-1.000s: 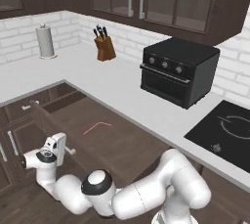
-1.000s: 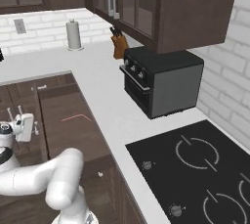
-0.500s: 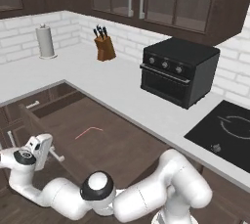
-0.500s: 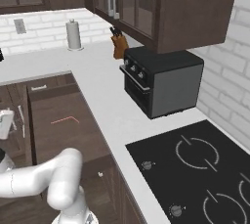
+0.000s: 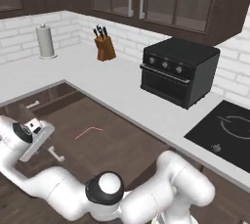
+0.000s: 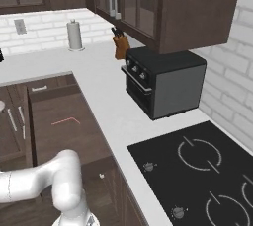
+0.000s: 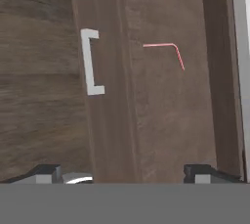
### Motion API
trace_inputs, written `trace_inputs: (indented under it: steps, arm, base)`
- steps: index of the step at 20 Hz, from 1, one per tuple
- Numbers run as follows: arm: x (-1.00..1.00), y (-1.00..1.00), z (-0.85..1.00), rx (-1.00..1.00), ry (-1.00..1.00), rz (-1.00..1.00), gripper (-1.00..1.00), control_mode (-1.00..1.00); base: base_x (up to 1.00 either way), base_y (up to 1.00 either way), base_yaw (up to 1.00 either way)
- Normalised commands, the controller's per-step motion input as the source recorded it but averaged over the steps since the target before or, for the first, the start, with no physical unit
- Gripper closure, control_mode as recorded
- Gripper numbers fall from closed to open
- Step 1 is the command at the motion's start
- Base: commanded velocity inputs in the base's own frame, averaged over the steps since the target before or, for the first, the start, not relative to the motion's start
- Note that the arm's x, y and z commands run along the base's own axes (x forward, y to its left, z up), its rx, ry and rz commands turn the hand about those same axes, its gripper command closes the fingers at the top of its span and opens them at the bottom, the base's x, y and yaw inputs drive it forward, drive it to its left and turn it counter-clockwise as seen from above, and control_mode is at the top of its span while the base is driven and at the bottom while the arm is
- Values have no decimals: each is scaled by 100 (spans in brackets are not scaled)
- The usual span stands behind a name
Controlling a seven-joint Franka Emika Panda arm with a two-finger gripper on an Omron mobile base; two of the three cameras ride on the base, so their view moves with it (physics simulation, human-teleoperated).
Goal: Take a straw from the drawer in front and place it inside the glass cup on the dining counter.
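Dark-brown drawer (image 7: 161,100) stood pulled out beneath the gripper (image 7: 124,171), whose jaws were spread wide and held nothing. The red-pink straw (image 7: 166,49) (bent near one end) lay flat on the drawer floor, well ahead of the fingertips (image 7: 49,171) and apart from them. The silver handle (image 7: 90,61) sat ahead on the drawer front, beside the straw.

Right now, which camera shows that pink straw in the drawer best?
The hand view: the straw lies large and unobstructed, its bent end plain. The left base view and right base view show it as a small pink line on the drawer floor.
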Motion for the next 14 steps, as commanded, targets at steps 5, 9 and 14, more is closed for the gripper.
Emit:
trace_inputs:
  steps: [5,9,14]
  arm:
    - [-27,-100,88,36,15,-11,-100,-100]
    - [0,-100,25,21,12,-11,-100,-100]
    - [39,-87,-14,0,9,-2,-100,-100]
  base:
    - [0,0,0]
    - [0,0,0]
    - [0,0,0]
